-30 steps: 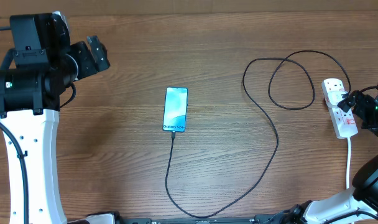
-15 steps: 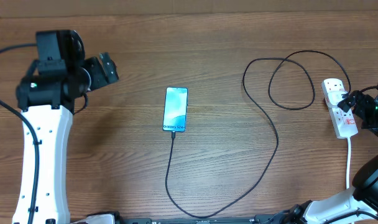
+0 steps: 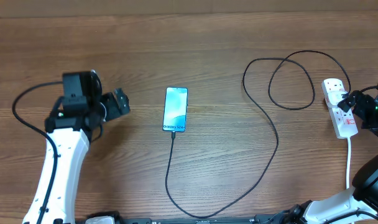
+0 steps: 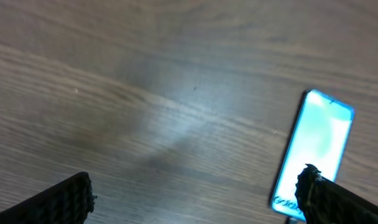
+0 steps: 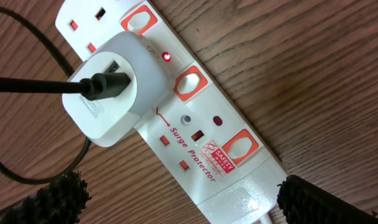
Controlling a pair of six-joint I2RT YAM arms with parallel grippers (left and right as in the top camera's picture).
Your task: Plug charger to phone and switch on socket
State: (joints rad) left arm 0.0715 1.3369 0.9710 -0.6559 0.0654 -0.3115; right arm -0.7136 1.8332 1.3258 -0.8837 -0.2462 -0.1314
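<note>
Looking at the jaws first, I see the left gripper spread wide with nothing between its fingers. It hangs over bare wood in the left half of the tabletop, pointing toward the Galaxy phone. The phone lies flat near the middle of the tabletop, its screen lit light blue.

The right gripper is spread wide too and pinches nothing. Its fingers show on either side of the white power strip, which lies by the right edge of the tabletop. A white adapter sits in one outlet, and a red indicator light glows beside it.

The black charger cable runs from the adapter, loops widely across the right half, sweeps down near the front edge and comes up to the phone's near end. I cannot tell whether the tip is fully seated.
</note>
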